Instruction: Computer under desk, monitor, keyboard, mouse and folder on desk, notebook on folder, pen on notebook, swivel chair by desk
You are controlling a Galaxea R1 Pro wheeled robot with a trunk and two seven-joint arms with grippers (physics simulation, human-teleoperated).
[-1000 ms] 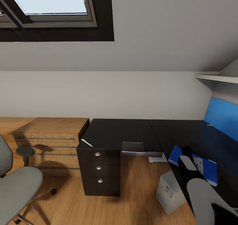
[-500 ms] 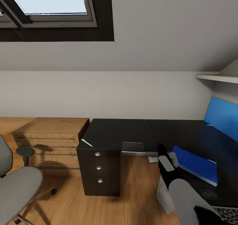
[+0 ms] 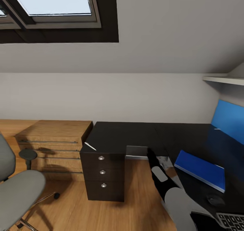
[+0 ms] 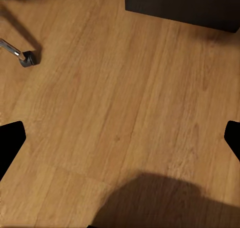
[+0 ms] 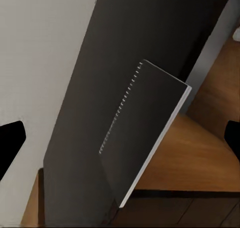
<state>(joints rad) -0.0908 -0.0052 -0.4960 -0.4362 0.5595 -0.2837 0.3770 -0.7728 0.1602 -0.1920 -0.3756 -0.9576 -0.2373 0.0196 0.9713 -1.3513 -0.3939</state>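
On the glossy black counter, toward its right wing, the bright blue folder lies flat, well apart from the small grey notebook, which overhangs the counter's front edge beside the drawer unit with its three round silver knobs. A thin white pen rests on the corner above those drawers. Near the folder, closer to the robot, sit the dark mouse and a corner of the keyboard. The right arm reaches forward between the drawers and the folder, its right gripper pointing at the notebook; in the right wrist view the notebook (spiral edge visible) lies between the two dark fingertips, which stand wide apart and hold nothing. The left gripper looks down at bare wooden floor, its fingers likewise spread wide and empty, with a chair caster off to one side. The swivel chair stands at the left of the head view, away from the counter, in front of a plain wooden dresser. A blue wall panel backs the counter's right wing under a shelf.
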